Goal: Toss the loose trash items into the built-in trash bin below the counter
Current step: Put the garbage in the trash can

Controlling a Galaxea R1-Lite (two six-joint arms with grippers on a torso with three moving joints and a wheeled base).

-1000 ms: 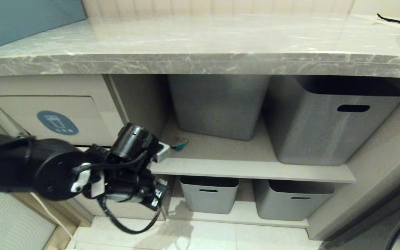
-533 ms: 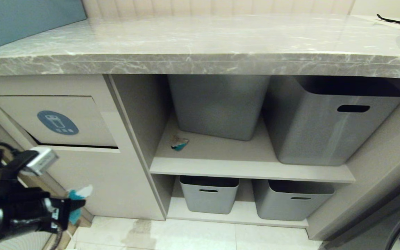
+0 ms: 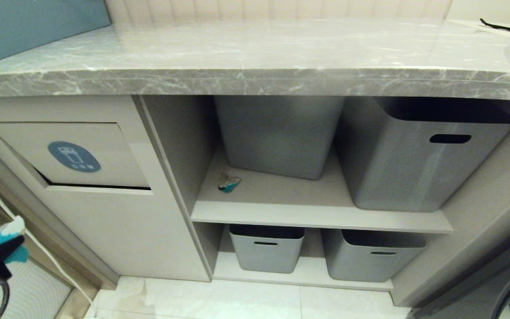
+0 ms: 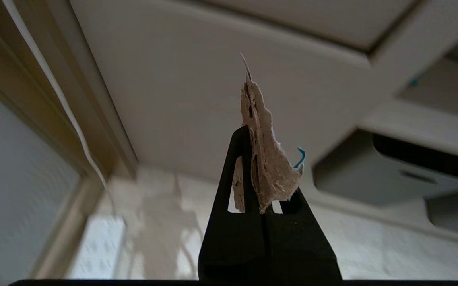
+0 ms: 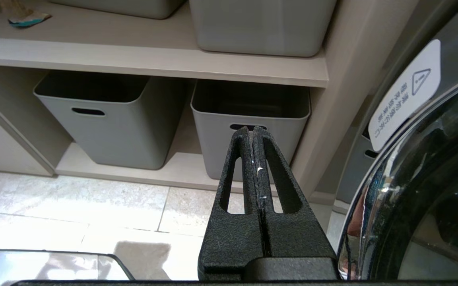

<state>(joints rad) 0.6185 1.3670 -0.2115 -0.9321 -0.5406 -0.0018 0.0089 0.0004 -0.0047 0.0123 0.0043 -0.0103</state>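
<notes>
My left gripper [image 4: 253, 137] is shut on a torn brown cardboard scrap [image 4: 268, 171] with a teal edge. In the head view that gripper [image 3: 2, 248] sits at the far lower left with the scrap [image 3: 7, 232] sticking up from it, below and left of the built-in trash bin flap [image 3: 117, 150] with its round blue sticker. A dark gap shows along the flap's lower edge. Another scrap [image 3: 228, 182] [image 5: 24, 18] lies on the upper shelf under the counter [image 3: 255, 53]. My right gripper [image 5: 253, 130] is shut and empty, parked low by the lower tubs.
Two large grey tubs [image 3: 281, 133] [image 3: 419, 155] stand on the upper shelf and two small ones [image 3: 266, 248] [image 3: 372, 254] below. A washing machine door [image 5: 431, 178] is at the right. A white cable [image 3: 56, 261] runs down the left wall.
My left arm has swung away from the shelf opening to the lower left edge of the head view, carrying the scrap. The scrap on the shelf and the right arm have not moved.
</notes>
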